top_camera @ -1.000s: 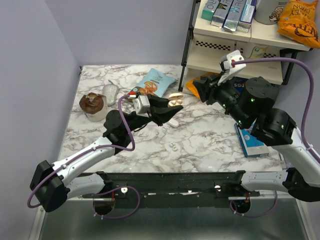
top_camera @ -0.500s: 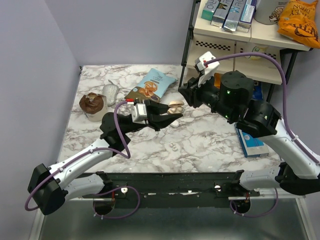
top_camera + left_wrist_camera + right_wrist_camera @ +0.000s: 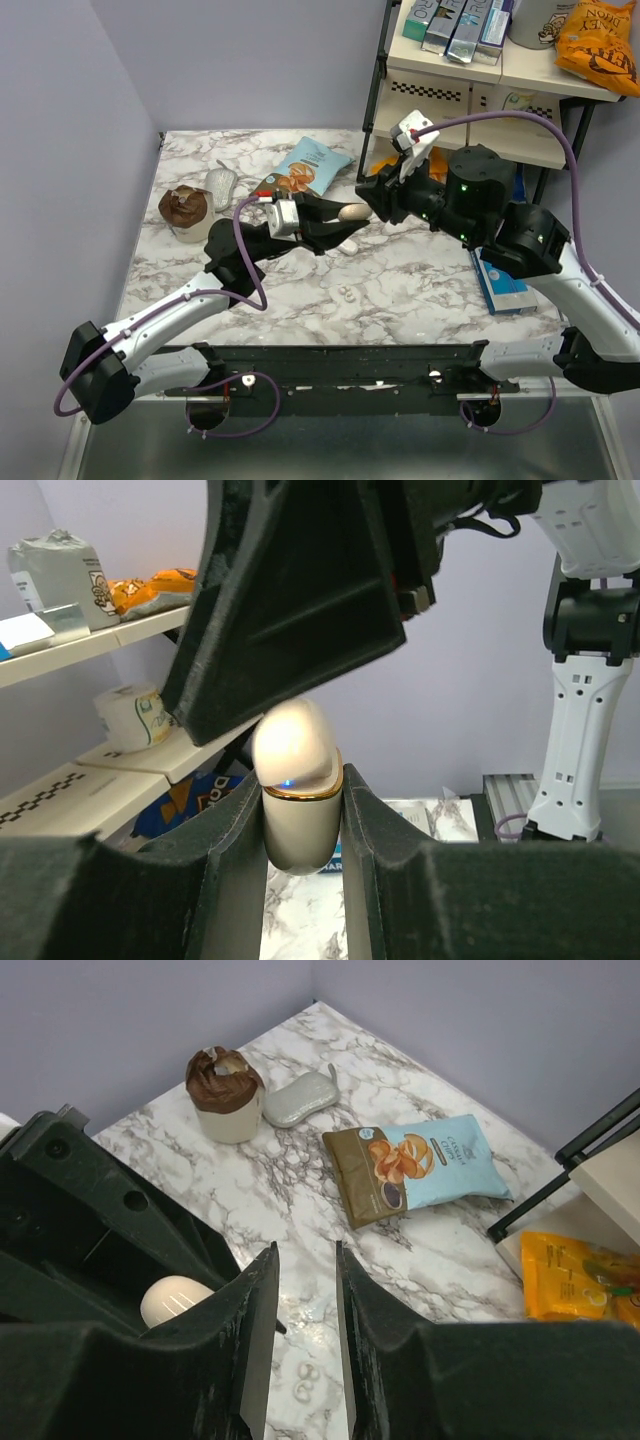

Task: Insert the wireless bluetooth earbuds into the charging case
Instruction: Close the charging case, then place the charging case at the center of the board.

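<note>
Since half a second ago the right gripper [image 3: 372, 200] has swung in against the charging case [image 3: 295, 800], whose lid now looks shut. The left gripper [image 3: 335, 218] clamps the case's lower half, held aloft; the right fingers stand slightly apart, empty. The earbuds [image 3: 346, 293] lie on the table [image 3: 430, 270] nearer the arms than the case: tiny, light, probably slick, best pinched across their sides. A white oval [image 3: 345, 246] lies between them and the case, and the shut lid bars entry

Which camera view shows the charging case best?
The left wrist view: the case stands large in the centre, clamped by the left gripper. The top view shows the case only small; the right wrist view shows just part of it between black parts.
</note>
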Tool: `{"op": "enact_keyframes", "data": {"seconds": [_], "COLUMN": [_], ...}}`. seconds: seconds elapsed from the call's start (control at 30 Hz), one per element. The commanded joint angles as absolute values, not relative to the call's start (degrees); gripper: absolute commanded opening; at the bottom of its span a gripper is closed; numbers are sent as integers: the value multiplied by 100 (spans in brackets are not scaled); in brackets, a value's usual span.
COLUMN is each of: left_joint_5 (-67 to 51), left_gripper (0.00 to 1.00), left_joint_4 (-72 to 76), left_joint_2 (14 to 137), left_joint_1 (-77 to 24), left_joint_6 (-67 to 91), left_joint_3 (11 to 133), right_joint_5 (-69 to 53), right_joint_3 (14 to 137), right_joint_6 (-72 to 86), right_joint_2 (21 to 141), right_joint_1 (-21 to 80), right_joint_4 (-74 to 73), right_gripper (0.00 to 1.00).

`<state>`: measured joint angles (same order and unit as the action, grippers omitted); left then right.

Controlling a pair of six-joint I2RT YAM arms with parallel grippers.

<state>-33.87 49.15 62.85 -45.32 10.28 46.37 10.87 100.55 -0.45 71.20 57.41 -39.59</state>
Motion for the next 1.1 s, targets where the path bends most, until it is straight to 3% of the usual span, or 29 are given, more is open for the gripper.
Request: {"op": "enact_keyframes", "data": {"seconds": [0.0, 0.17, 0.27, 0.3, 0.5, 0.7, 0.87, 1.07], "left_joint_5": [-3164, -3111, -3033, -2989, -2084, -1047, -1116, -1459], "left_gripper": [0, 0, 0, 0, 0, 0, 0, 0], "left_joint_4": [5071, 5071, 4966, 4827, 3713, 1804, 2328, 2584], "left_joint_2": [6337, 6372, 6390, 6372, 6144, 6345, 6775, 7689], "left_joint_1": [-4518, -4518, -4518, -4518, -4456, -4202, -3464, -2796], "left_joint_6": [932, 958, 984, 984, 1492, 2679, 3919, 4043], "left_joint_3": [4913, 4948, 4940, 4896, 4580, 4299, 3244, 3216], "right_joint_5": [888, 1054, 1607, 2070, 3330, 3305, 2962, 2751], "right_joint_3": [9923, 9809, 9547, 9423, 8649, 7437, 6453, 6039], "right_joint_6": [-105, -70, 157, 280, 649, 1396, 1661, 1811], "right_joint_2": [6961, 6900, 6619, 6505, 5977, 5643, 5511, 5327], "right_joint_1": [5739, 5731, 5739, 5739, 5643, 5371, 5326, 5326], "right_joint_4": [-4104, -4070, -3659, -3482, -2821, -2707, -2531, -2505], "right_gripper": [37, 40, 52, 61, 74, 76, 76, 76]}}
